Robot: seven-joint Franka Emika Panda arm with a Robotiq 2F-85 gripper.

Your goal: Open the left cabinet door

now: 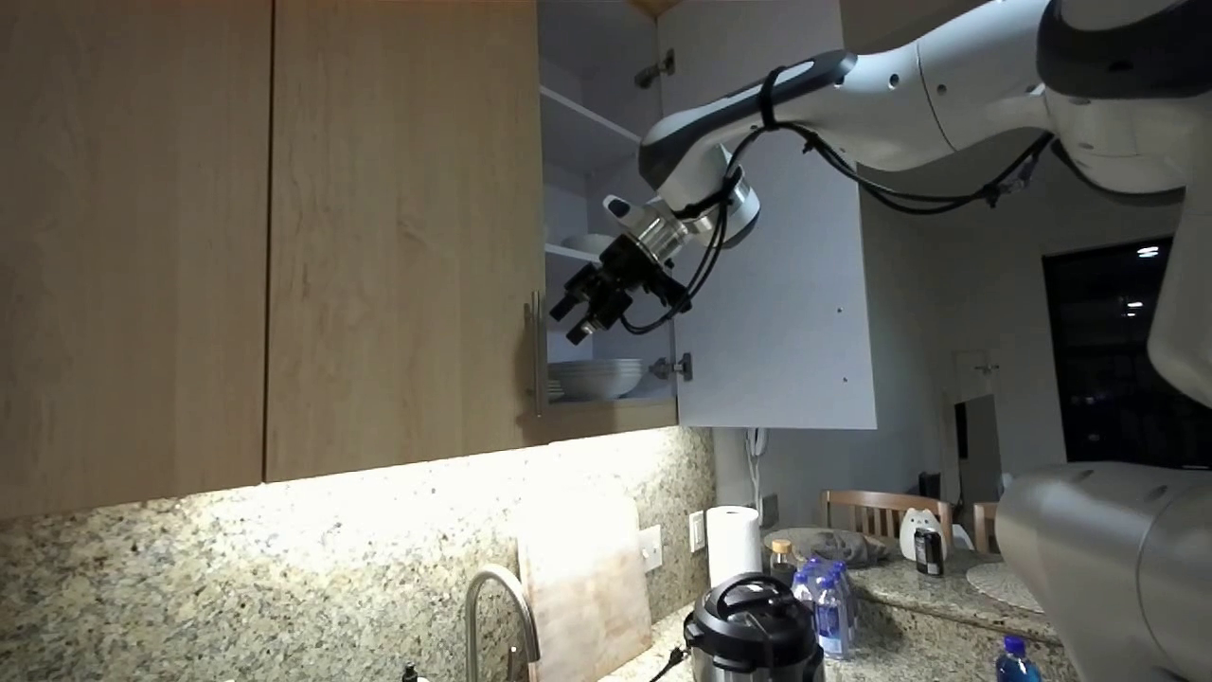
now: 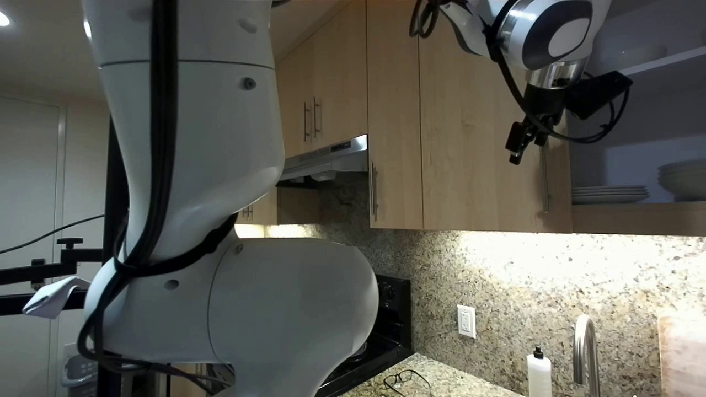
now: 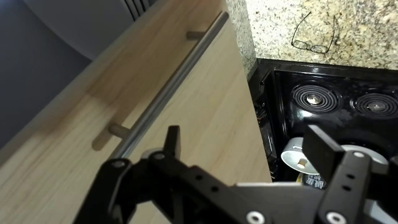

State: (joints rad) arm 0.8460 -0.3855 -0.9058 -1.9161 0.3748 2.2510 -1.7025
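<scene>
The left cabinet door is a flat light-brown wood panel, seen in both exterior views [image 1: 407, 218] [image 2: 474, 138] and in the wrist view [image 3: 217, 124]. It stands flush with the wood panel beside it. Its slim silver bar handle [image 1: 537, 365] is upright near the edge by the open compartment; it also shows in an exterior view [image 2: 545, 182] and in the wrist view [image 3: 174, 81]. My gripper [image 1: 568, 324] is open and empty in front of the door near the handle. In the wrist view, the jaws [image 3: 247, 137] have the handle outside them, left of the left finger. Any contact cannot be told.
A pale whitish door [image 1: 776, 284] stands swung open beside the open compartment, with stacked dishes [image 1: 597, 377] on its shelf. Below are a faucet [image 1: 502, 583], a pressure cooker [image 1: 753, 620] and a soap bottle [image 2: 539, 372]. A black stove [image 3: 335, 121] and range hood [image 2: 331, 157] are nearby.
</scene>
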